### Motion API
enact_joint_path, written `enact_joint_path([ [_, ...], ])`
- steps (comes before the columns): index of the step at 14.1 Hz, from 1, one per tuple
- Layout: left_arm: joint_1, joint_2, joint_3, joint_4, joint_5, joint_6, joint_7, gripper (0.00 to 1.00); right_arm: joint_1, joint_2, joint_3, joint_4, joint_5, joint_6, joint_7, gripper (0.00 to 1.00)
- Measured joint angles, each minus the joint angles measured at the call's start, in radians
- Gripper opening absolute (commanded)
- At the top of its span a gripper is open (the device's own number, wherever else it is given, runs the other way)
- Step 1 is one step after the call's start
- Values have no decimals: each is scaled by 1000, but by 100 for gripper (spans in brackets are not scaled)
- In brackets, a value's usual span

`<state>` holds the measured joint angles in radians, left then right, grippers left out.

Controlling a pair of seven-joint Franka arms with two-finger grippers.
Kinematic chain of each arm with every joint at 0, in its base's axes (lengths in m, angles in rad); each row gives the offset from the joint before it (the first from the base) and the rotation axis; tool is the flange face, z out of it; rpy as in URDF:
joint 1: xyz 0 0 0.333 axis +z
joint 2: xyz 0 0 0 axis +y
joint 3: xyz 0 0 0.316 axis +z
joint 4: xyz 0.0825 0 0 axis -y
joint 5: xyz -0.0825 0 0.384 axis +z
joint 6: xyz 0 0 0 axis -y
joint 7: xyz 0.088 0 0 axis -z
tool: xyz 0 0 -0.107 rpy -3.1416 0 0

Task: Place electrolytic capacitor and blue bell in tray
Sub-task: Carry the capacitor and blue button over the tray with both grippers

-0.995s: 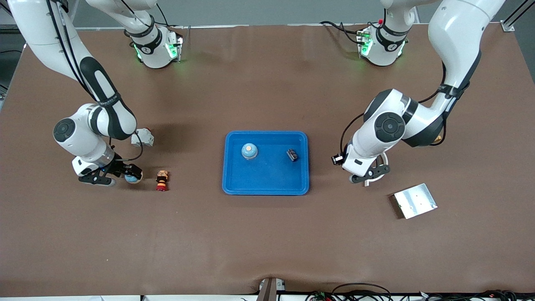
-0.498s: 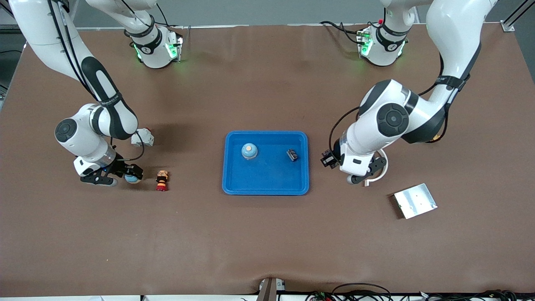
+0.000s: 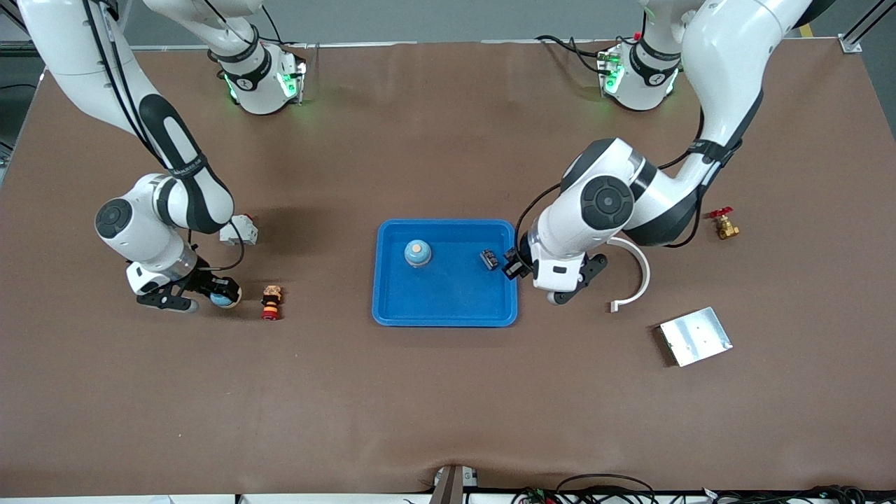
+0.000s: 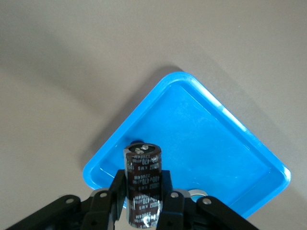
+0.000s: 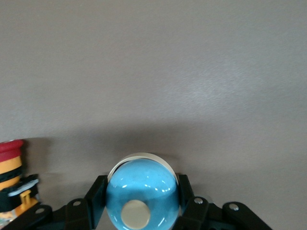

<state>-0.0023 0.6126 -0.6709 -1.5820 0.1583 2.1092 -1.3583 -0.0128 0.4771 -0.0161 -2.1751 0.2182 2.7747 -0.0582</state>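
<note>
The blue tray [image 3: 448, 297] lies mid-table and holds one blue bell [image 3: 417, 253] and a small black part [image 3: 489, 259]. My left gripper [image 3: 516, 269] hangs over the tray's rim at the left arm's end, shut on the dark electrolytic capacitor [image 4: 142, 182]. In the left wrist view the capacitor stands upright between the fingers [image 4: 115, 191], with the tray [image 4: 201, 139] below. My right gripper [image 3: 222, 297] is down at the table toward the right arm's end. It is shut on a second blue bell [image 5: 142, 194], also seen from the front as a blue bell [image 3: 225, 301].
A red and yellow push button [image 3: 271, 302] lies beside the right gripper, and a white block [image 3: 239, 229] sits farther from the camera. Toward the left arm's end are a white curved piece [image 3: 633, 273], a silver plate [image 3: 695, 336] and a brass valve [image 3: 722, 224].
My left arm has carried the capacitor from beside the white curved piece to the tray's rim. My right gripper has closed on the blue bell.
</note>
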Motion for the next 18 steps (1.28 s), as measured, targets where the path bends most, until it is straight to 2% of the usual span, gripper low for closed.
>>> enact_joint_path([
  [7,-60,95,46,8,0,120,-22,0,111,-80,2,138,0,-290,224,0],
  [11,-152,119,143,11,0,182,-25,0,228,-86,5,211,-3,-369,467,0],
  [15,-189,160,167,19,0,227,-26,0,399,-63,7,312,-106,-409,844,0],
  [18,-196,183,168,33,0,246,-26,0,477,7,6,428,-123,-459,1017,0],
])
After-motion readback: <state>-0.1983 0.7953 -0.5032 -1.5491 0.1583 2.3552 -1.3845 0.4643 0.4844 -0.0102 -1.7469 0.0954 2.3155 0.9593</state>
